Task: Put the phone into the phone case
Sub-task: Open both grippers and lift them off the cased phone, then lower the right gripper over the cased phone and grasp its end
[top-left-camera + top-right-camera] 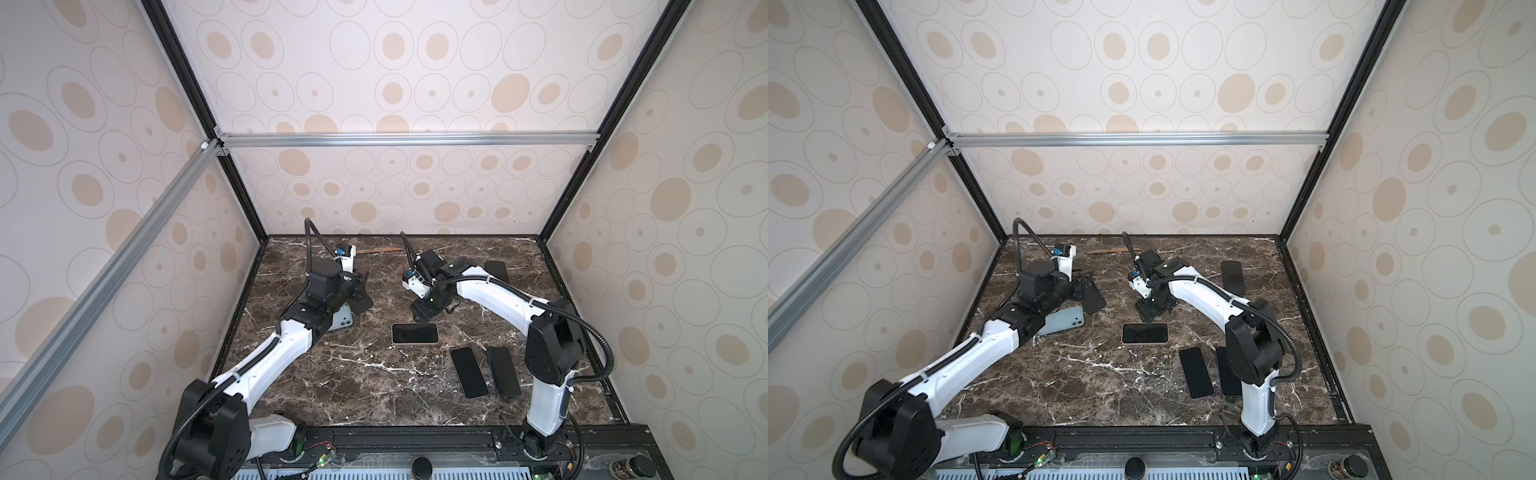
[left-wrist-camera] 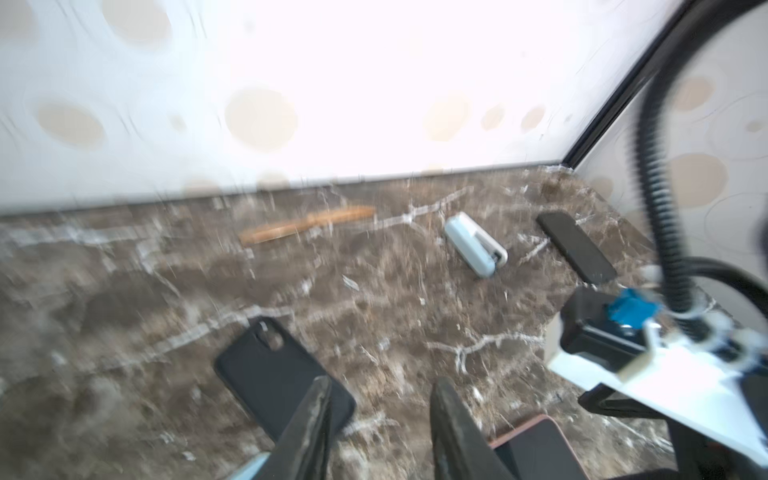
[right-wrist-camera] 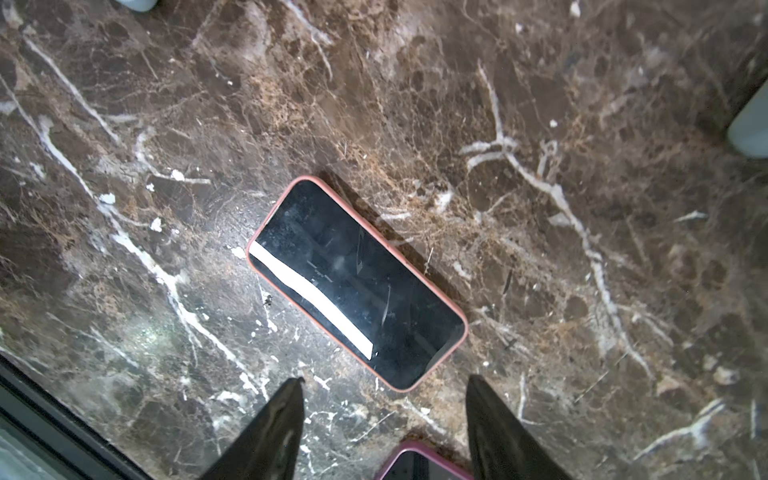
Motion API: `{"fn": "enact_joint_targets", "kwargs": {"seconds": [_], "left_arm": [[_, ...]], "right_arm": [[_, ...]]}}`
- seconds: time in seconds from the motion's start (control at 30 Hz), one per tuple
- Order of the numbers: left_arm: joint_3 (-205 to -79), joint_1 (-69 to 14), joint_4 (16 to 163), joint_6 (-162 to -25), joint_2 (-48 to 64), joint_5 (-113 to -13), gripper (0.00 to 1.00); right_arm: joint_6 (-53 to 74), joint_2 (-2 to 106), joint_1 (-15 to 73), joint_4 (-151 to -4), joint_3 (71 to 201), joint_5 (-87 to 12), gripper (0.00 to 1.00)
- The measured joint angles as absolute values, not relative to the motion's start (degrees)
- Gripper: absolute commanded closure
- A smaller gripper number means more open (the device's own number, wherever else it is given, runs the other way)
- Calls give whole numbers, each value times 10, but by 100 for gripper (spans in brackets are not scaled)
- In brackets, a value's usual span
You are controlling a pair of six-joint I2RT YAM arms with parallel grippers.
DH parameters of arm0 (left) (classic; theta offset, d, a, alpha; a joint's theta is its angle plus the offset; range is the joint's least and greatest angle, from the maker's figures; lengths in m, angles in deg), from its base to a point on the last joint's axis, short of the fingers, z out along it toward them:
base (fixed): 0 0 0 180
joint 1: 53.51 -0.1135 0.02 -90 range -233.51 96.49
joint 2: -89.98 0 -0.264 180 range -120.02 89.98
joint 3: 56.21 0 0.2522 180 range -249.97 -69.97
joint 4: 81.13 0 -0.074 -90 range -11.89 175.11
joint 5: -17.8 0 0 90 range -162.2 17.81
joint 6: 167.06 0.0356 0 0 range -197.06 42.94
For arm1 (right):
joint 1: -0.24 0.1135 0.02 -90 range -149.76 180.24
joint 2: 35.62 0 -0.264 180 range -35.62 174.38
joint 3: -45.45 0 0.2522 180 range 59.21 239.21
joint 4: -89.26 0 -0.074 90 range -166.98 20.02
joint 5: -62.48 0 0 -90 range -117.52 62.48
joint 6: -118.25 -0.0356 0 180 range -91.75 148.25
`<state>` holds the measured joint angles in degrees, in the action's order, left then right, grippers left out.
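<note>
Right gripper (image 3: 384, 380) hung with its jaws spread and empty, the phone (image 3: 357, 282) lying just beyond its tips, flat and screen-up on the table (image 3: 582, 124), dark glass inside a pink rim. Its wrist view caught a second, magenta-rimmed phone (image 3: 415, 461) beneath it, visible in both top views. Left gripper (image 2: 382, 382) stood parted, holding nothing, beside a black case (image 2: 278, 374).

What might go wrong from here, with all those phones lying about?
The left gripper stands open close to the empty black case, so it might knock it askew. The light blue phone lies partly under that arm and could get shoved. Look-alike dark phones invite a wrong pick.
</note>
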<state>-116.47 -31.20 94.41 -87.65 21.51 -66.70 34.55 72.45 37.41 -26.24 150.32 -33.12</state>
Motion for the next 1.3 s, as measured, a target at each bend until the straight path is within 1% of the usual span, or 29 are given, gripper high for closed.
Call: {"fn": "enact_joint_targets", "kwargs": {"seconds": [0.1, 0.2, 0.37, 0.57, 0.7, 0.8, 0.83, 0.87, 0.9, 1.1, 1.3], "left_arm": [[-1106, -314, 990, -834, 276, -672, 41], [-1049, -317, 1042, -806, 336, -674, 27], [-990, -317, 1113, -774, 410, -679, 19], [-992, -318, 1131, -746, 414, -687, 10], [-996, -320, 1122, -738, 402, -678, 6], [-1001, -320, 1115, -735, 394, -667, 4], [-1003, -320, 1113, -735, 392, -663, 4], [-1005, -320, 1111, -734, 389, -661, 3], [-1007, -320, 1109, -733, 386, -658, 3], [-1013, -323, 1097, -733, 378, -650, 2], [-1013, -325, 1096, -732, 378, -648, 2]], "right_arm": [[386, 701, 374, -303, 1469, -335, 33], [428, 682, 374, -337, 1436, -341, 33], [492, 679, 374, -386, 1399, -363, 32], [561, 679, 374, -413, 1378, -399, 29], [597, 679, 374, -431, 1366, -409, 25], [617, 679, 373, -437, 1361, -408, 19], [623, 679, 373, -437, 1361, -407, 15], [630, 680, 372, -437, 1361, -407, 6], [633, 683, 371, -435, 1364, -407, 0], [652, 731, 358, -410, 1410, -410, 0], [669, 759, 354, -399, 1419, -409, 0]]}}
